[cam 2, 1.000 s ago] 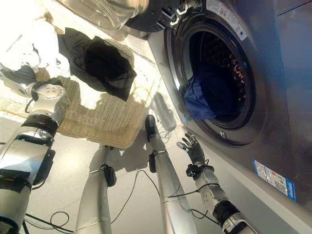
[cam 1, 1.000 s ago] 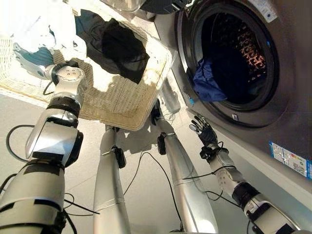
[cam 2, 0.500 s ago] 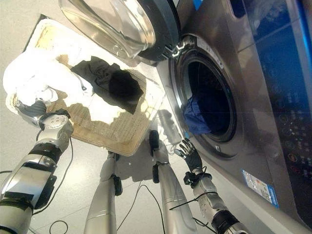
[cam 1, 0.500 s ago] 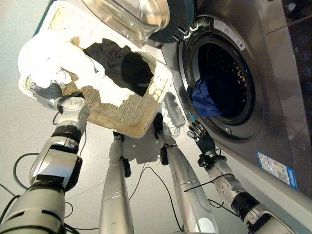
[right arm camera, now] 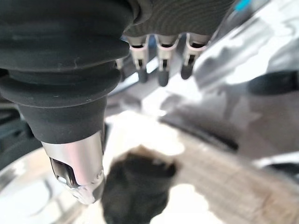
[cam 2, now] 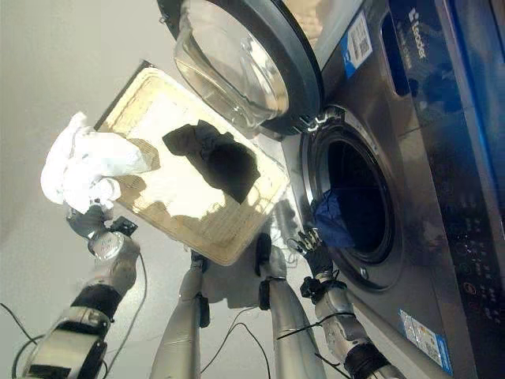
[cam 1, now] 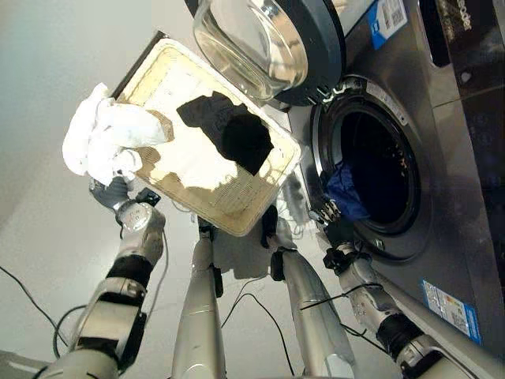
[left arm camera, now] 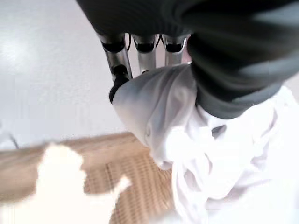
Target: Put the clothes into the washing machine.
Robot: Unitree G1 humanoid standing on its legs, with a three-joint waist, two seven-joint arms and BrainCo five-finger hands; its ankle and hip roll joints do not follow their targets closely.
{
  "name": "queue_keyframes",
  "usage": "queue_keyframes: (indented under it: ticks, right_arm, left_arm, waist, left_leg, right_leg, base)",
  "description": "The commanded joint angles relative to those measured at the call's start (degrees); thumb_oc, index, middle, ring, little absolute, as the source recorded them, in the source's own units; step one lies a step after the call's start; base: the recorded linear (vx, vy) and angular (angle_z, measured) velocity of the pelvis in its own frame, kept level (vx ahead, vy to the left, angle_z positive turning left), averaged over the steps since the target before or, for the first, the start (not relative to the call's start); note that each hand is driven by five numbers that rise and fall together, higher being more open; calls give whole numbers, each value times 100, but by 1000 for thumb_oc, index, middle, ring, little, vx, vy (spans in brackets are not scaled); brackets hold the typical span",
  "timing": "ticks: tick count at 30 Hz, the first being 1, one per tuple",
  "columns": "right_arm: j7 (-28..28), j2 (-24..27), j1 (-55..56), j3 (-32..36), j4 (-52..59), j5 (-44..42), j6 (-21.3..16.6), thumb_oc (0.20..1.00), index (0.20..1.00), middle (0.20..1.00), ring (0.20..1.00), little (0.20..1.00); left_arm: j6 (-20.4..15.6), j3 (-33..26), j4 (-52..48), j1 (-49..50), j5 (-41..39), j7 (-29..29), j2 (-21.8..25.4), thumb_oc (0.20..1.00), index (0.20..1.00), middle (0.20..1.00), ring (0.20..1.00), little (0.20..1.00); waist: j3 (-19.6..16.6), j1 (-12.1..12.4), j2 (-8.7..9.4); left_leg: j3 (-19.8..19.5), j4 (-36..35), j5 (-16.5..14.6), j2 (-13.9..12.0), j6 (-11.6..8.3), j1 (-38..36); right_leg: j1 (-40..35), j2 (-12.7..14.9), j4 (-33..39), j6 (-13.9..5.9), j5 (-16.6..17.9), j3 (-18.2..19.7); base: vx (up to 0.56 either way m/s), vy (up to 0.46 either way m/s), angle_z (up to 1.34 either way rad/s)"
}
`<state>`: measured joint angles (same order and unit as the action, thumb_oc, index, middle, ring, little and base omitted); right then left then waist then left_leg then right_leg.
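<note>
Left hand [cam 1: 110,189], fingers curled into a bunched white garment [cam 1: 102,142], holds it just off one short end of the wicker basket [cam 1: 237,221] on the pale floor [cam 1: 47,79]. A black garment [cam 1: 233,130] lies inside the basket, its long axis running toward the corner nearest the washing machine [cam 1: 442,197]. The machine's round door [cam 1: 268,47] stands swung open over the basket; a blue garment [cam 1: 345,193] hangs at the lower lip of the drum opening. Right hand [cam 2: 312,243], fingers relaxed and apart, holds nothing just below that opening.
</note>
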<state>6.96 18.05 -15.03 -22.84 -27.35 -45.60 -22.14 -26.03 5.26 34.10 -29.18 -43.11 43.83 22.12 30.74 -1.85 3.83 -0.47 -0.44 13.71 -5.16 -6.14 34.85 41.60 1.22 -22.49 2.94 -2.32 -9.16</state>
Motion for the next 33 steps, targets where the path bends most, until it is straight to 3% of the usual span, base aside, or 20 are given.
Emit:
queue_keyframes:
  ticks: [1, 9, 10, 14, 20, 33]
  right_arm:
    - [82, -187, 312, 402, 667, 639, -407, 1000, 1000, 1000, 1000, 1000]
    - [13, -43, 152, 420, 1097, 1477, -347, 1000, 1000, 1000, 1000, 1000]
    - [127, 169, -15, 267, 1386, 2244, -115, 1000, 1000, 1000, 1000, 1000]
    - [94, 630, -331, 20, 1843, 2883, 222, 1000, 1000, 1000, 1000, 1000]
    - [-178, 922, -782, -347, 2182, 2948, 477, 1000, 1000, 1000, 1000, 1000]
    - [-321, 1123, -1263, -590, 2382, 2447, 822, 1000, 1000, 1000, 1000, 1000]
  left_arm:
    - [-645, 55, -1305, 304, 2106, -39, 86, 200, 200, 200, 200, 200]
    - [-253, 323, -2385, 837, 3797, -2, 438, 200, 200, 200, 200, 200]
    - [174, 499, -2691, 940, 4996, 238, 770, 200, 200, 200, 200, 200]
    - [544, 743, -2845, 908, 5853, 59, 1243, 200, 200, 200, 200, 200]
    - [720, 1325, -2564, 615, 6758, 112, 1661, 200, 200, 200, 200, 200]
    - [453, 2160, -2464, 68, 7139, 11, 1947, 200, 200, 200, 200, 200]
  waist:
    - [-95, 129, -29]
    - [-95, 317, -67]
    - [-95, 394, -65]
    - [-95, 449, -60]
    - [-95, 427, -70]
    - [-95, 310, -177]
  left_leg:
    - [310, 51, -588, 467, 130, -344]
    - [226, 91, -626, 515, 131, -478]
    - [210, 134, -648, 528, 124, -496]
    - [197, 123, -646, 518, 120, -546]
    - [245, 96, -642, 510, 110, -600]
    - [391, 55, -614, 514, 97, -600]
  right_leg:
    - [-683, -65, 1363, -610, 626, -120]
    - [-933, 8, 1554, -655, 725, -273]
    - [-1006, 46, 1589, -689, 735, -341]
    - [-1070, 57, 1566, -714, 691, -376]
    - [-1082, 62, 1512, -753, 646, -367]
    - [-978, 103, 1578, -827, 761, -290]
  base:
    - [-44, -84, 15]
    - [-19, -22, 11]
    - [5, -24, 10]
    - [-3, -10, 5]
    - [-1, 7, 0]
    - [-1, 30, 0]
